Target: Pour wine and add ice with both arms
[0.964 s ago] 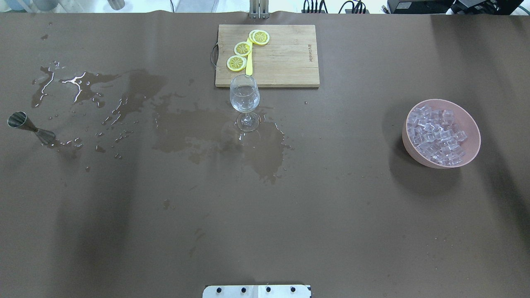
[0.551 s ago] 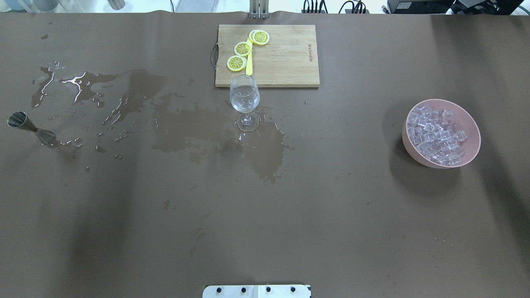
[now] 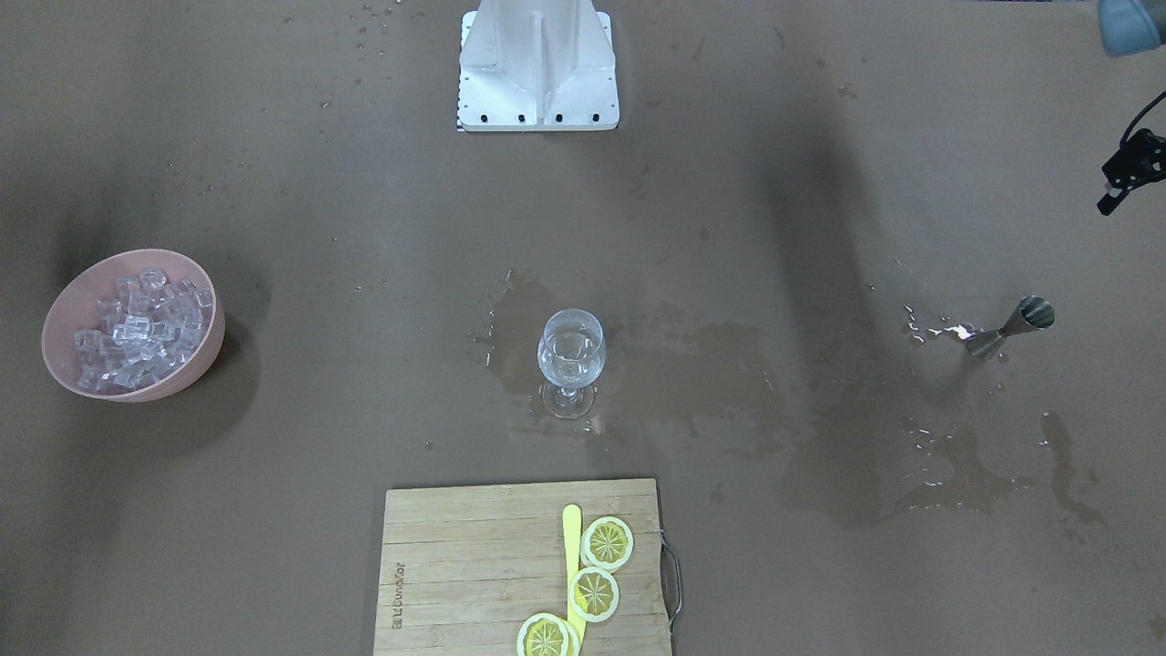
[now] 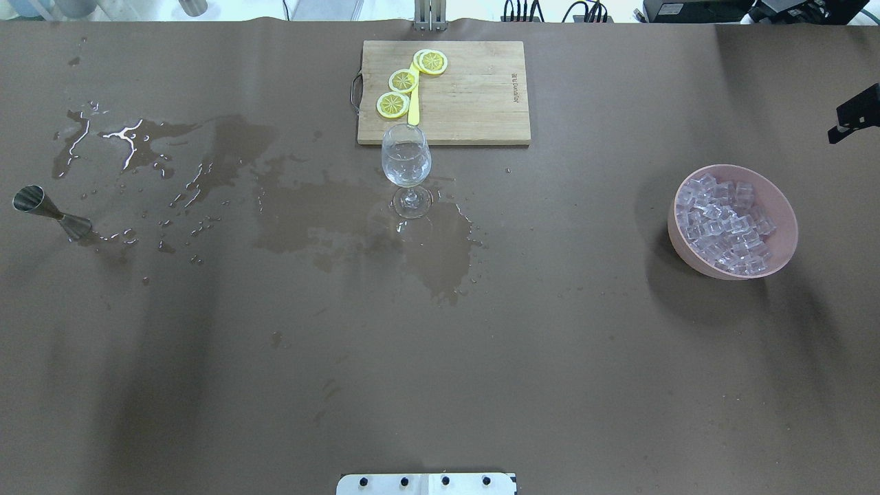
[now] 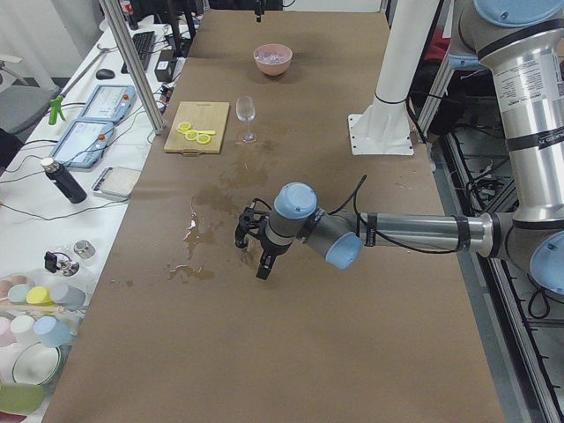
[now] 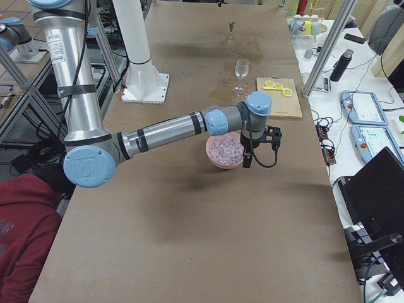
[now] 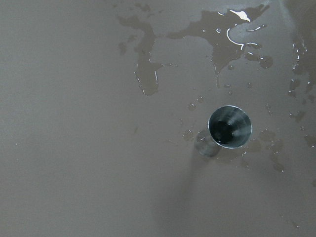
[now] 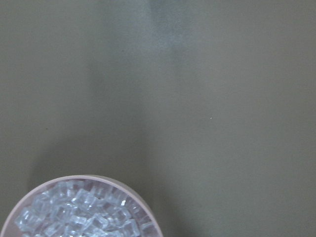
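A wine glass [image 4: 405,163] stands mid-table with a little clear wine in it; it also shows in the front view [image 3: 571,353]. A steel jigger [image 4: 51,212] stands at the far left, and the left wrist view looks straight down into its cup [image 7: 229,126]. A pink bowl [image 4: 784,206] heaped with ice cubes [image 4: 725,223] sits at the right. My left gripper [image 5: 262,266] hangs above the jigger. My right gripper [image 6: 247,159] hangs beside the bowl [image 6: 214,159]. Only a black gripper finger [image 4: 854,115] reaches the overhead view. Both grippers are open.
A wooden cutting board [image 4: 474,103] with three lemon slices [image 4: 403,81] and a yellow knife lies behind the glass. Wet patches [image 4: 426,247] spread from the glass toward the jigger. The white robot base [image 3: 537,64] sits at the near edge.
A black finger of the right gripper has come into the overhead view at the right edge, above the bowl. The arm shadows have shifted. The glass, jigger and bowl have not moved.
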Robot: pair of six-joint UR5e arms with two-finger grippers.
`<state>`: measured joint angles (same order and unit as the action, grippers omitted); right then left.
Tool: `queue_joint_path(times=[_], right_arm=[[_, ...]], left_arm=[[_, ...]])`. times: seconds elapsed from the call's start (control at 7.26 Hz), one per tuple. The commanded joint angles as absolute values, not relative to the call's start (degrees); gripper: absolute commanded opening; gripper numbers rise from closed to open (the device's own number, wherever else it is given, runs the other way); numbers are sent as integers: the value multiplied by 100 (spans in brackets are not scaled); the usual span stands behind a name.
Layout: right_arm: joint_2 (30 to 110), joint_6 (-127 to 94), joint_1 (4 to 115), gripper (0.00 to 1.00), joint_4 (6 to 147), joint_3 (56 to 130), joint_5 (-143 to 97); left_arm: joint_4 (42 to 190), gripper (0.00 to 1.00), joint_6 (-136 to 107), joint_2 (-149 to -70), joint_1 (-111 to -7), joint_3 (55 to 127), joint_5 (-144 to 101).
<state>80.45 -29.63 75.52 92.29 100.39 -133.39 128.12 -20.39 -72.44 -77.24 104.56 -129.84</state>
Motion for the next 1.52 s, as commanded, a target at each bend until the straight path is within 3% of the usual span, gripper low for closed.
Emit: queue_joint_path(times=[0.0,0.14,0.69,0.96,1.38], right_arm=[[8016,-3662,6886,100,9229,10300,-13228],[7981,-4022,6595,100,9220,10449,-13149],[7990,-4184,6163,96,9246,10363,-12904],[7972,-4184,5925,96,9246,10109,-12525],[7911,-4497,5731,88,9237,9958,-12340]], left_arm=[[14501,97,-2817,-6961,-7673,9857,-12981],[15311,97,-3187,-6970,-7647,9487,-12981],[16406,97,-4524,-6970,-6682,9256,-12387],[17528,97,-4588,-7109,-6583,8328,-12261],[17762,97,-4868,-7398,-6382,8191,-11894]])
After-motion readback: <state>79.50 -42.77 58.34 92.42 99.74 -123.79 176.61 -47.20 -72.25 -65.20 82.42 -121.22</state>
